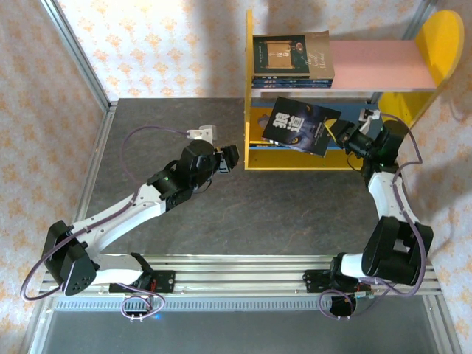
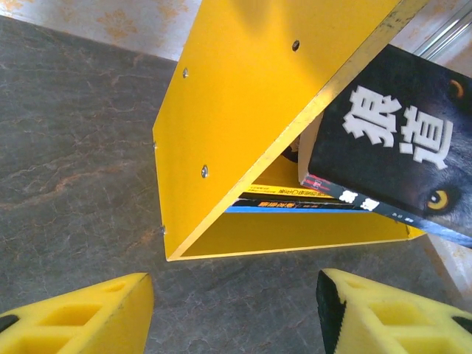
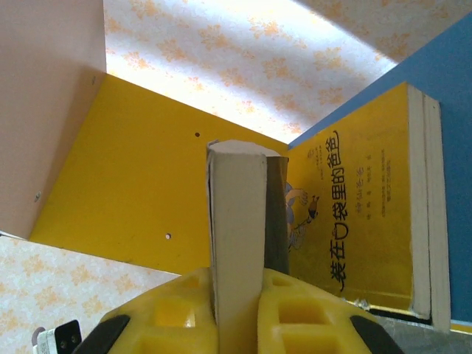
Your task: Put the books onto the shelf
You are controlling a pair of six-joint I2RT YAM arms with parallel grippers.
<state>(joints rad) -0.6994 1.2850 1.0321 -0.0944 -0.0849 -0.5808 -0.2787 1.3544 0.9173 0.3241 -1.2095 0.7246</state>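
The right pincer (image 3: 240, 299) is clamped on the edge of the dark blue wolf book (image 1: 299, 125), holding it tilted at the mouth of the lower tier of the shelf (image 1: 376, 63). The yellow book (image 3: 361, 221) lies on the blue board just ahead of it. This looks like the insertion step: next, level the book, slide it in over the yellow one and let go. The left pincer (image 1: 230, 158) hovers beside the shelf's side panel, jaws apart and empty.

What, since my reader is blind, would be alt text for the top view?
The right gripper holds a wolf book tilted before the yellow shelf; books lie on its pink board. The left gripper sits nearby.
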